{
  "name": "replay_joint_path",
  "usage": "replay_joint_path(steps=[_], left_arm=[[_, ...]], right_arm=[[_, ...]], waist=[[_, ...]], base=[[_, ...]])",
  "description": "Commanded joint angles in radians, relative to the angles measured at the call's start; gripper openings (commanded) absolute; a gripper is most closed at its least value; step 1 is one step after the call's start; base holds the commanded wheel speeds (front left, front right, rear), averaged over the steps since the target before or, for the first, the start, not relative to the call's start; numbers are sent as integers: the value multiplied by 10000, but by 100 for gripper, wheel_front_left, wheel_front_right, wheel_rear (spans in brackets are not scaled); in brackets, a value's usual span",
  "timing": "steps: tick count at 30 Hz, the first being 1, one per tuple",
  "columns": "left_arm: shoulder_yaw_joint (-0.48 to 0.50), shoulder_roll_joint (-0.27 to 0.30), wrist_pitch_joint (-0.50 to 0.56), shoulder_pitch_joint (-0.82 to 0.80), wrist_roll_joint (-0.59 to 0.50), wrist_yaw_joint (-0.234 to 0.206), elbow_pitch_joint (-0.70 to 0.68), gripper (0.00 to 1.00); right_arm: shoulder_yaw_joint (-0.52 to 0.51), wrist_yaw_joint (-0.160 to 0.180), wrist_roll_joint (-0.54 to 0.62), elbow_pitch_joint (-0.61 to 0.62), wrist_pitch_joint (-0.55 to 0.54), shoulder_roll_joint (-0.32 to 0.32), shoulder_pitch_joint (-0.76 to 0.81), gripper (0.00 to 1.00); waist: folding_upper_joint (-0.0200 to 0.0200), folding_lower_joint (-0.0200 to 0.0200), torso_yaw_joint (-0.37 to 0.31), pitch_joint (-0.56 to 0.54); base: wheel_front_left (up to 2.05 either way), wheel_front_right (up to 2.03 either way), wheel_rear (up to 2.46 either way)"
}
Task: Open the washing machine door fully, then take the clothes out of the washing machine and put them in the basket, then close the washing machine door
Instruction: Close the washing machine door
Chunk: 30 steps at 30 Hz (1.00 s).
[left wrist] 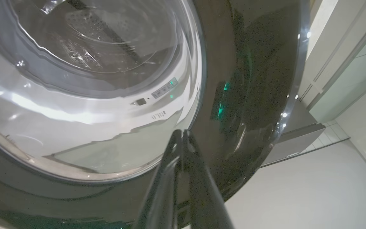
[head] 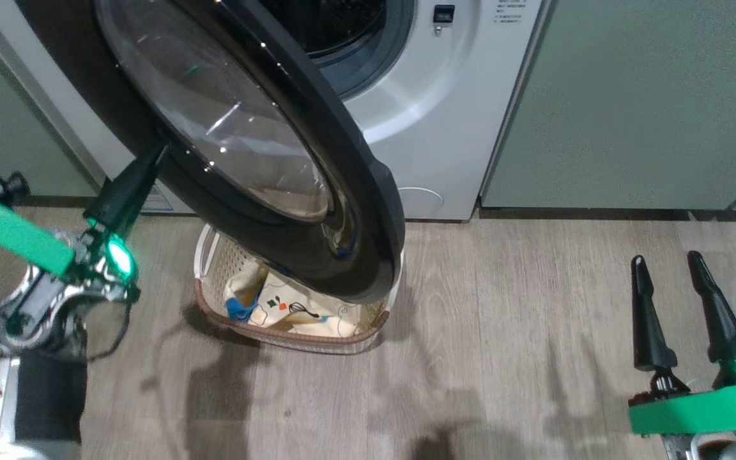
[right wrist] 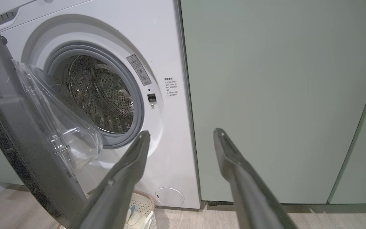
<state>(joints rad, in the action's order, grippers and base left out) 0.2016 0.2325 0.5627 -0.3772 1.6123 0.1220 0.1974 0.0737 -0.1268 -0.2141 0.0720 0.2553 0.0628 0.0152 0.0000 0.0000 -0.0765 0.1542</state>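
Note:
The washing machine door (head: 259, 140) stands swung out, its black rim and clear glass bowl over the basket (head: 214, 255). My left gripper (head: 157, 150) is shut, and its tips press on the outer face of the door (left wrist: 253, 79). The clothes (head: 291, 310), cream with blue trim, lie in the basket on the floor under the door. The white washing machine (right wrist: 106, 47) shows a bare steel drum (right wrist: 103, 95) behind its grey ring. My right gripper (head: 665, 265) hangs open at the lower right, far from the machine, with nothing between its fingers (right wrist: 129, 165).
Pale green cabinets (head: 649, 96) flank the machine on both sides. Wooden floor (head: 502, 358) spreads in front, with open room between the basket and my right arm. A basket corner (right wrist: 145, 206) peeks under the door in the right wrist view.

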Motion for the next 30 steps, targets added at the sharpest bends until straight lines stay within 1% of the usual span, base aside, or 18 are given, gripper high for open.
replay_joint_path(steps=[1,2,3,12,17,18,20,22,25,26,30], left_arm=[[497,234,-83,-87,-47,85,-493,31],[544,175,-174,70,-92,85,-605,71],[581,128,-294,220,-187,85,-701,100],[845,-355,-1397,1127,-891,86,-1276,100],[897,-408,-2442,1478,-1937,86,-1845,100],[804,-230,-3101,1727,-2946,86,-2241,100],[822,-295,-3936,1982,-3819,86,-2591,100],[779,-169,-4689,2345,-5115,9,-2871,100],[457,-4,-5482,2963,-7100,-437,-3284,100],[457,-4,-5482,2963,-7100,-437,-3284,100],[33,152,-6410,3802,-9530,-1232,-3787,100]], right_arm=[[179,-39,60,348,65,45,-111,100],[179,-39,59,345,65,43,-102,100],[178,-39,64,346,65,40,-96,100],[164,-39,69,351,65,46,-48,100],[160,-39,85,375,65,107,-27,100],[164,-39,104,386,65,143,-24,100],[192,-39,153,394,65,199,-19,100],[193,-39,148,387,65,224,-2,100],[189,-39,153,396,65,252,63,100],[189,-39,153,396,65,252,63,100],[241,-39,167,375,65,305,188,100]], waist=[[0,0,47,-39],[0,0,69,-50],[0,0,88,-59],[0,0,174,-165],[0,0,241,-226],[0,0,263,-248],[0,0,274,-280],[0,0,284,-323],[0,0,311,-384],[0,0,311,-384],[0,0,348,-487]], base=[[0,0,0],[0,0,0],[0,0,0],[0,0,0],[0,0,0],[0,0,0],[0,0,0],[0,0,0],[0,0,0],[0,0,0],[0,0,0]])
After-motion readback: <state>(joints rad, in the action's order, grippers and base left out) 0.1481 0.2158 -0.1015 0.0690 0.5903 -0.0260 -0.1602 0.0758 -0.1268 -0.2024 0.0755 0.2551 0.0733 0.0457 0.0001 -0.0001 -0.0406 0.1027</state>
